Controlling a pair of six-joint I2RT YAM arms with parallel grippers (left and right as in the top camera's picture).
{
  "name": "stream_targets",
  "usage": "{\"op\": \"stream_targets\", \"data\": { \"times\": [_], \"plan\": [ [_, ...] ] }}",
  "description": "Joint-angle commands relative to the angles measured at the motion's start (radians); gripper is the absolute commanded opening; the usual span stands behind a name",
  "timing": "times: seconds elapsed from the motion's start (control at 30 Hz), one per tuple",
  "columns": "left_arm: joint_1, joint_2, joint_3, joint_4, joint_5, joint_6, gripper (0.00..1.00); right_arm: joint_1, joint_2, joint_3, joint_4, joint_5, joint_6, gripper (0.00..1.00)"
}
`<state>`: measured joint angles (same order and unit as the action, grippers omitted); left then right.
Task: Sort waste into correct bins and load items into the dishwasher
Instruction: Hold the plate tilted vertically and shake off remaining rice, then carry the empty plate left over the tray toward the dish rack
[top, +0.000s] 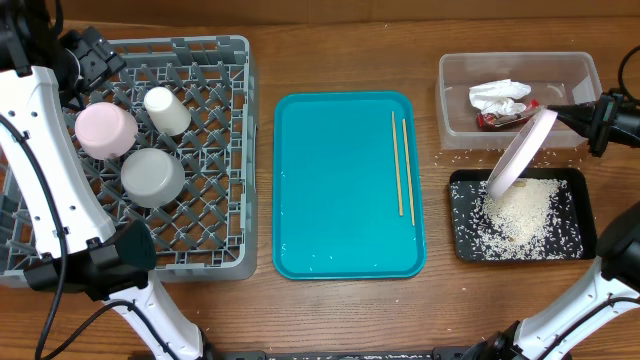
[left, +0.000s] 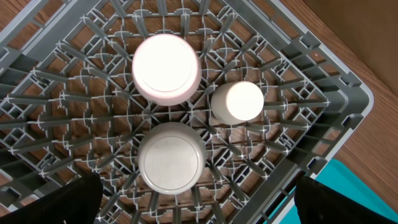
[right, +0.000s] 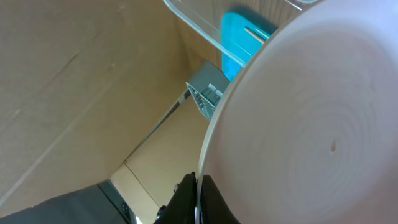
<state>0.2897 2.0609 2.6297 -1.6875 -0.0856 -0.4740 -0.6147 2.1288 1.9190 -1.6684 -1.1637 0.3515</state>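
Observation:
My right gripper (top: 553, 113) (right: 198, 177) is shut on the rim of the pale pink plate (top: 521, 152) (right: 311, 112). The plate hangs steeply tilted over the black tray (top: 572, 182), which holds a heap of white rice (top: 520, 208). Behind it, the clear tub (top: 455, 70) contains a crumpled white napkin (top: 500, 97) and a red wrapper (top: 492, 120). The grey dish rack (top: 215, 240) (left: 323, 93) carries a pink bowl (top: 105, 130) (left: 166, 68), a grey-white bowl (top: 152, 177) (left: 171, 158) and a white cup (top: 167, 110) (left: 237, 102), all upside down. My left gripper (left: 199, 211) hovers open above the rack. Two chopsticks (top: 400, 165) lie on the teal tray.
The teal serving tray (top: 340, 190) sits in the middle of the wooden table between rack and bins. Stray rice grains (top: 462, 155) lie on the wood between the tub and the black tray. My left arm (top: 45, 170) crosses the rack's left side.

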Motion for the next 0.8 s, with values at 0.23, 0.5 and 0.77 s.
{"op": "stream_targets", "data": {
  "times": [0.23,0.5,0.77],
  "plan": [
    [0.003,-0.034,-0.002,-0.002,0.005,-0.021,1.0,0.006,-0.066,0.013,0.066,-0.034,-0.071,0.04],
    [0.003,-0.034,-0.002,-0.002,0.005,-0.021,1.0,0.015,-0.178,0.014,-0.017,-0.068,-0.068,0.04],
    [0.003,-0.034,-0.002,-0.002,0.005,-0.021,1.0,0.034,-0.299,0.014,0.018,-0.141,-0.068,0.04]
  ]
}}
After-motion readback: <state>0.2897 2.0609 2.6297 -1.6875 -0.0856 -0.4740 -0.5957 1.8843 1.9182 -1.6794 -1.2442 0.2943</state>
